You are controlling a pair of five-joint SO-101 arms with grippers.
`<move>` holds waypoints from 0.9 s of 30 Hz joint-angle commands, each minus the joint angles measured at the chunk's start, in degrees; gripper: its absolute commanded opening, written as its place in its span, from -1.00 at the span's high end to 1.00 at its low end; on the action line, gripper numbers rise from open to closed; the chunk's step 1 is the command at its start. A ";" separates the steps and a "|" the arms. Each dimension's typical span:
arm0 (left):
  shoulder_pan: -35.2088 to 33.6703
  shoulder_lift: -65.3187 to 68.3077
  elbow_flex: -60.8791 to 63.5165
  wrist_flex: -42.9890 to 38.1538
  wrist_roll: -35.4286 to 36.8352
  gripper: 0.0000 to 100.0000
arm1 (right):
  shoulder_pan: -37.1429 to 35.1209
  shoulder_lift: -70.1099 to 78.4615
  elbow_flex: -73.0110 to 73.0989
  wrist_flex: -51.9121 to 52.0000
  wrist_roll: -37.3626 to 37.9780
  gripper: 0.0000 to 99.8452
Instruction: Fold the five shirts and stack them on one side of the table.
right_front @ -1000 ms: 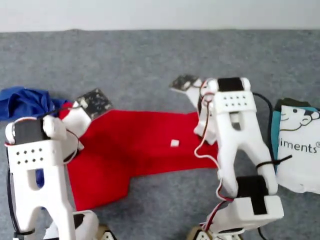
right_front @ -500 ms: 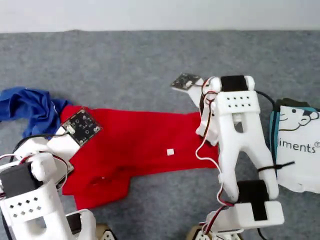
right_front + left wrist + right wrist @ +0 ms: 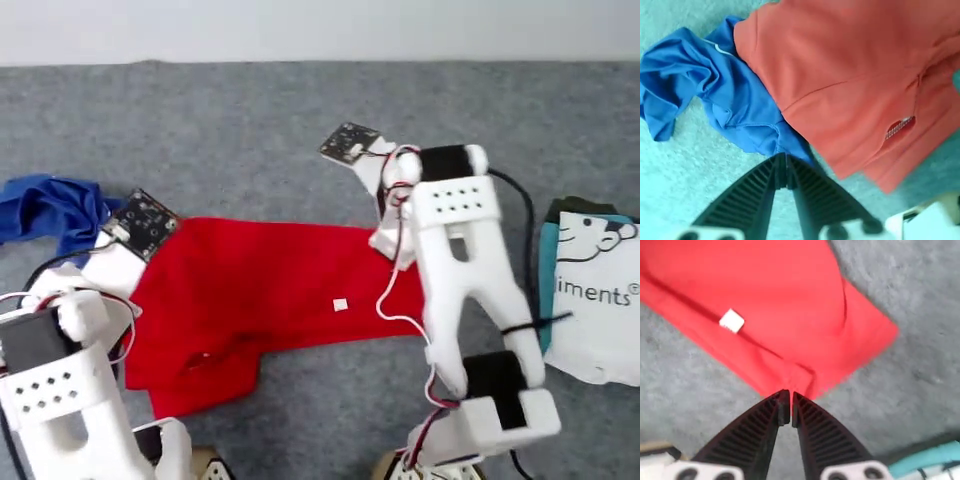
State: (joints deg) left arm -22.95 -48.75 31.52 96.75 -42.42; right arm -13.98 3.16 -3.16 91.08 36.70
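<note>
Red shirt (image 3: 270,290) is where this could go sideways. Left claw (image 3: 785,170), closed on nothing, sits over where the blue shirt (image 3: 725,90) touches the red, so a grab may snag both. Farther out, right claw (image 3: 788,407) looks pinched on just the red hem, a thin hold that might slip. Shirt lies spread between the claws.

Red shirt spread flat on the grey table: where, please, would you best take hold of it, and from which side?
Probably a corner of the flat red cloth shirt beside the right gripper, coming from outside its edge, low over the grey table: it lies flat, so only an edge offers a bite.
</note>
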 commanded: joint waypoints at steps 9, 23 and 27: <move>-0.53 0.18 -3.03 1.67 11.87 0.99 | -3.21 17.10 -2.73 -2.07 -8.09 0.98; -0.18 -7.38 -6.29 2.64 13.98 0.99 | 6.11 20.79 -2.64 11.91 -7.82 0.98; -0.18 -8.70 -6.20 2.73 13.98 0.99 | 3.03 16.84 -5.63 11.03 -8.26 0.98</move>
State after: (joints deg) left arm -23.30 -56.31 26.86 98.86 -28.70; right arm -8.62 25.58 -4.13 100.48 28.97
